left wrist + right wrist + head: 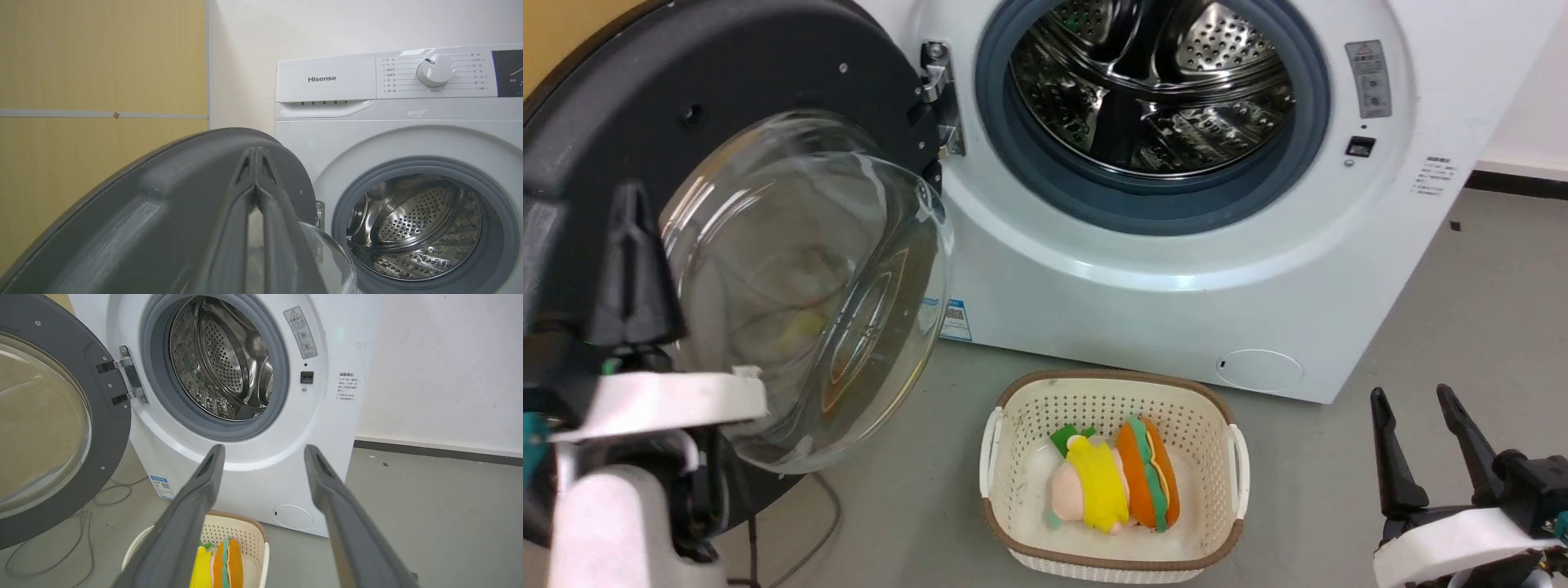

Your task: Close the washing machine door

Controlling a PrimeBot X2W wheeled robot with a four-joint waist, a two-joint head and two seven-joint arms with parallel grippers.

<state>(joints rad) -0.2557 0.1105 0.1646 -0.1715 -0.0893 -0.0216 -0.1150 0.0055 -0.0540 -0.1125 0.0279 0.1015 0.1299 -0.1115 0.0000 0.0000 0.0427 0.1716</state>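
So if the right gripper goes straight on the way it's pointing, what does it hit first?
Likely the white front of the washer, just below the drum. The right gripper aims there with fingers apart; the basket lies below that line. Depth is unclear.

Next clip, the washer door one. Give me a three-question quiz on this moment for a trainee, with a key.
1. True or false: the washing machine door is latched against the washing machine.
2. The right pincer is: A open, B shut with nothing in it, C clamped on a toy.
3. Fill in: the plush toys lie in the cream ____.
Key: 1 false, the door stands swung wide open; 2 A; 3 basket.
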